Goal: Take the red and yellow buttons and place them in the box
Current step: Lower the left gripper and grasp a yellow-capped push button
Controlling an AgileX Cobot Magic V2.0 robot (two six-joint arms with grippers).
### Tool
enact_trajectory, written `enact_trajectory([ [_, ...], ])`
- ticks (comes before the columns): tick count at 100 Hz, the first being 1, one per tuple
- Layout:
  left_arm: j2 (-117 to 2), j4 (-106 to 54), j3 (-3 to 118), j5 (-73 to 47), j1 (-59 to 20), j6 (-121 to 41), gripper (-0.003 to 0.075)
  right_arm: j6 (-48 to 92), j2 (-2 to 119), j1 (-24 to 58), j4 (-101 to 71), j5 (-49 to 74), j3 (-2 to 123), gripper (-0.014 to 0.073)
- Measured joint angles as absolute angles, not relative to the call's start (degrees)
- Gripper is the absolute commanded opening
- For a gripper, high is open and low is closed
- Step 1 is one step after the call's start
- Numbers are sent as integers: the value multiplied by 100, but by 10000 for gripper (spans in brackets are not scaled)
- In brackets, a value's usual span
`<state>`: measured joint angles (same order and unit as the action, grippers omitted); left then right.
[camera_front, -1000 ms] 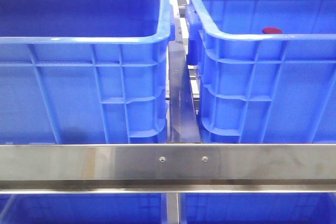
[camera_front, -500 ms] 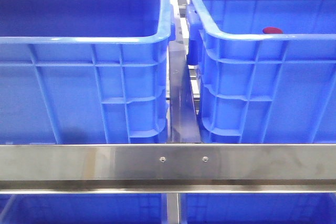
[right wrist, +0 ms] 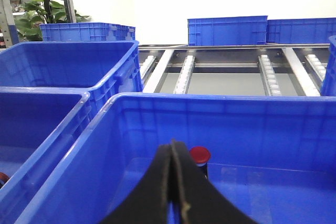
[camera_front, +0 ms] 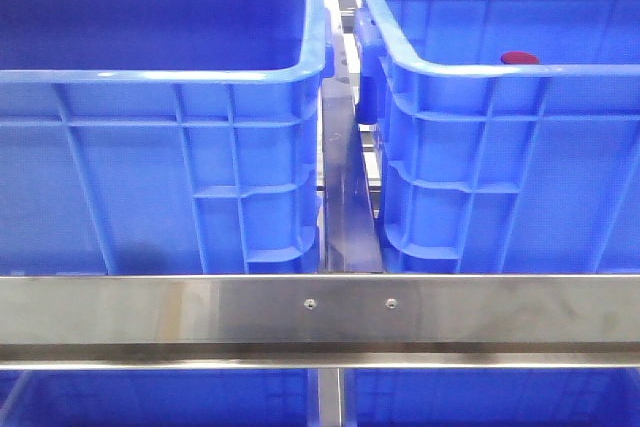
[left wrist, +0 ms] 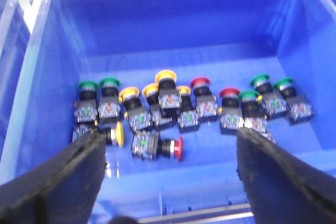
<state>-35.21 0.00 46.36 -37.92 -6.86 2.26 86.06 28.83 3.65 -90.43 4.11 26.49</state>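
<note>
A brushed steel crossbar with two screws point(camera_front: 320, 309) runs across the near foreground. Far behind, a steel roller conveyor rack point(right wrist: 231, 74) stretches before a bright white wall point(right wrist: 220, 3), with a leafy green plant point(right wrist: 34, 19) at far left.

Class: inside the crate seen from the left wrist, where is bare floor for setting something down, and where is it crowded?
Bare floor lies between the button row and the far wall, and in the near right corner. The middle band is crowded wall to wall. The open left end effector hangs above the near edge.
</note>
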Motion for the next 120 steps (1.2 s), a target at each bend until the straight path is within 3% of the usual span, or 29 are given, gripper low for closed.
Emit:
enact_trajectory([
  [23,-4553,-32,5098,-3762,-696,215,514,8606,2883,365,-9043,424,2649,-67],
  [77,-8398,-54,6967,-3865,-705,-33,514,8606,2883,365,-9043,424,2649,-67],
  [120,-9977,0,7701,-3696,-705,-77,513,8606,2883,365,-9043,424,2649,-67],
])
